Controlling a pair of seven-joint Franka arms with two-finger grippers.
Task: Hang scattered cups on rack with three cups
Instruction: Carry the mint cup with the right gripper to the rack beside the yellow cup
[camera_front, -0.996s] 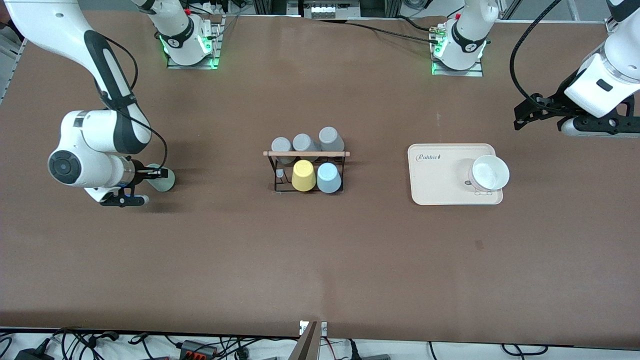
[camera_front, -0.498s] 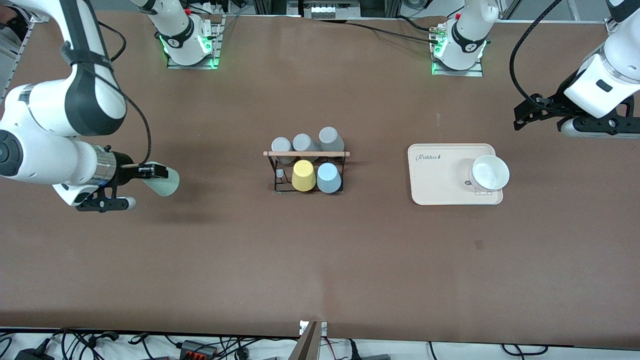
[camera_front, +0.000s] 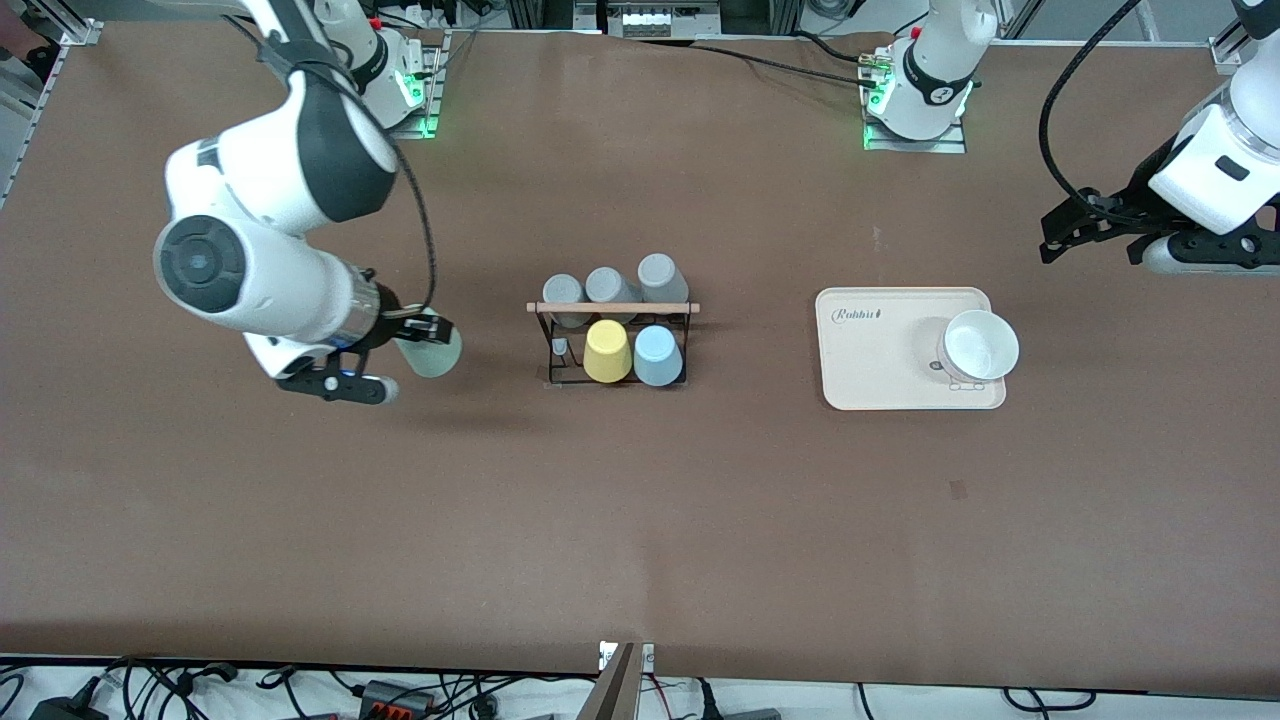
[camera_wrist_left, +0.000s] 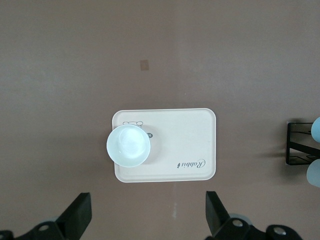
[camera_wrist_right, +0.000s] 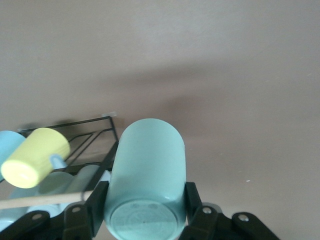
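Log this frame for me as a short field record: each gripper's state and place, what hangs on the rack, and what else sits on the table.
right gripper: shut on the pale mint-green tapered cup, in the air beside the rack, toward the right arm's end of the table
left gripper: open, waiting above the table near the tray
rack: black wire frame with a wooden rod, holding three grey cups, a yellow cup and a light blue cup
tray: cream, rectangular, with a white bowl on it

right gripper (camera_front: 425, 337) lifted mint-green cup (camera_front: 432, 352) off table, carried it toward rack (camera_front: 612, 340); left gripper (camera_front: 1085, 232) shifted slightly
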